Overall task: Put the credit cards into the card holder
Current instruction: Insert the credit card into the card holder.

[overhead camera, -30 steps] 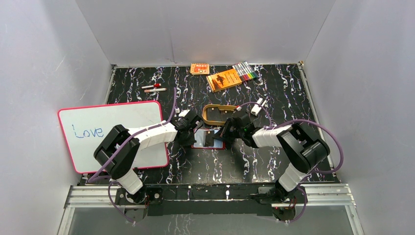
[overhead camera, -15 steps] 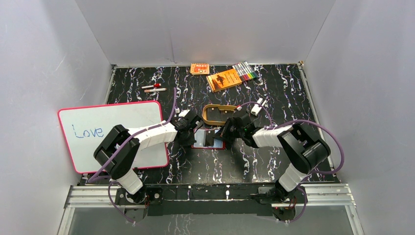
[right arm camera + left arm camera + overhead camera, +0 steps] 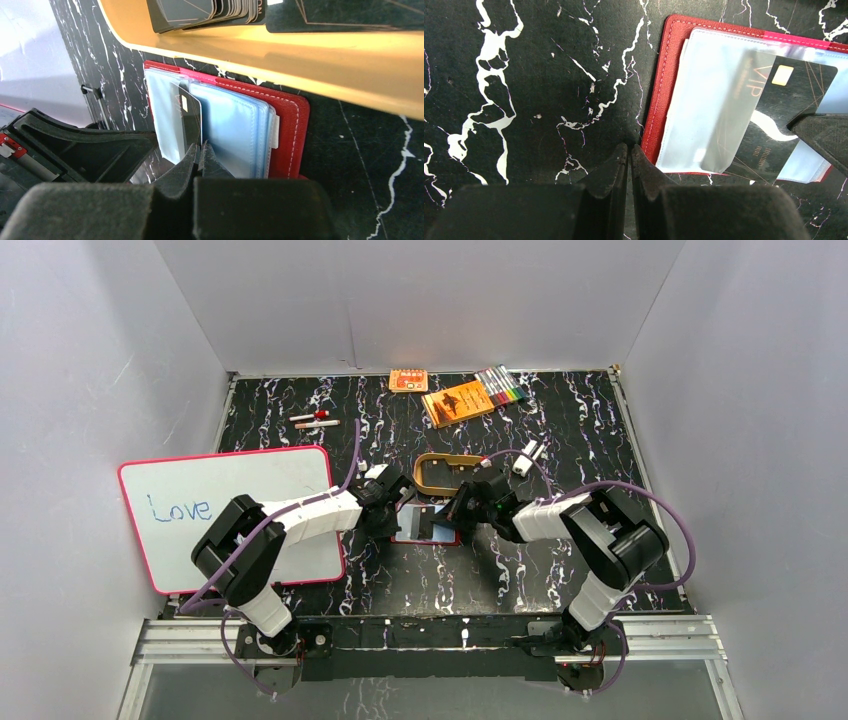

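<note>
Showing the insertion step: one thin black rectangular credit card with a gold chip lies part-way inside a clear bluish sleeve of the small dark red leather-like folding card holder. The holder lies open and flat on the black marbled tabletop between the two arms.

Right gripper: fingertips pressed together on the card's near edge, pinching it as far as its own wrist view shows. From these fingertips the card extends toward 12 o'clock in that view, chip end farthest away. Its long axis runs 12 to 6, roughly parallel to the holder's stitched edge.

In the left wrist view the same card runs roughly 1 to 7 o'clock. Its 9 o'clock long edge sits under the sleeve film, and its 3 o'clock side is bare and meets a finger of the right gripper. The pocket thus lies at about 9 o'clock from the card in that view — judged to be the direction of the push left to make.

Left gripper: fingers pressed together with nothing between them, tips just beside the holder's red border near its 7 o'clock corner; whether they touch it cannot be told.

The right arm is the one on the card; the left seems placed to keep the holder from sliding.

The other dark cards stand stacked in the tan-yellow oval tray — at 12 o'clock from the holder in the overhead view.
</note>
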Available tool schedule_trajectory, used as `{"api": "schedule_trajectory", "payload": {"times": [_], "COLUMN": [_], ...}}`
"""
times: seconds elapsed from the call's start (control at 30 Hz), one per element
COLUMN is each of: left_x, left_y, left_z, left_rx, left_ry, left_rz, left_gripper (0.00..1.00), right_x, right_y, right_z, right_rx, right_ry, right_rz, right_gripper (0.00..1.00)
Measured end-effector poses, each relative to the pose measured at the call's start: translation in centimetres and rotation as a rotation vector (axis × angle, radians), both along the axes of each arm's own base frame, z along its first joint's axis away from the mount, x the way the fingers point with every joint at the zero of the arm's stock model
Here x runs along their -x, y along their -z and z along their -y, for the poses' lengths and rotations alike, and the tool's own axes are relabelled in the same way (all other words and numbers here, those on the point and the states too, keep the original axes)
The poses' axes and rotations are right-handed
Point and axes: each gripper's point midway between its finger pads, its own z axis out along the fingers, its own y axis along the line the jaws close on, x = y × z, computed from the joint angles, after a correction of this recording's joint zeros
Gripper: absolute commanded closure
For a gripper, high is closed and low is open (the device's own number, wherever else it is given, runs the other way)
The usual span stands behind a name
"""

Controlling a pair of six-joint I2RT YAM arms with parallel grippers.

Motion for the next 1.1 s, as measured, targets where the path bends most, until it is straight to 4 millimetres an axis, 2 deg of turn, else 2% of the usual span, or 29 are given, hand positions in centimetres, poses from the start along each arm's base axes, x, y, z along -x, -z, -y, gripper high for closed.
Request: {"api": "schedule_trajectory", "payload": {"times": [0.27,0.43,0.6,0.73,0.93,1.1], "left_x": [0.0,0.0,0.0,0.0,-0.2,-0.2], "left_y": [0.0,0.0,0.0,0.0,0.0,0.0], "left_z": [0.0,0.0,0.0,0.0,0.4,0.5], "left_rx": [0.001,0.002,0.002,0.003,0.019,0.026], "left_ry": [0.001,0.001,0.001,0.001,0.002,0.004], "left_rz": [-0.001,-0.002,-0.002,-0.001,0.005,0.007], "left_gripper": [0.94,0.94,0.94,0.94,0.95,0.96], "right_x": [0.0,-0.1,0.3,0.7,1.0,1.2], "right_y": [0.3,-0.1,0.0,0.2,-0.1,-0.2], "right_z": [-0.4,-1.7,-2.1,-2.1,-2.4,-2.8], "right_rx": [-0.011,-0.028,-0.024,-0.020,-0.025,-0.020], "right_ry": [0.003,-0.035,-0.062,-0.078,-0.100,-0.121], "right_rz": [-0.010,-0.005,-0.003,-0.013,-0.013,-0.005], "right_gripper": [1.00,1.00,0.82,0.72,0.63,0.62]}}
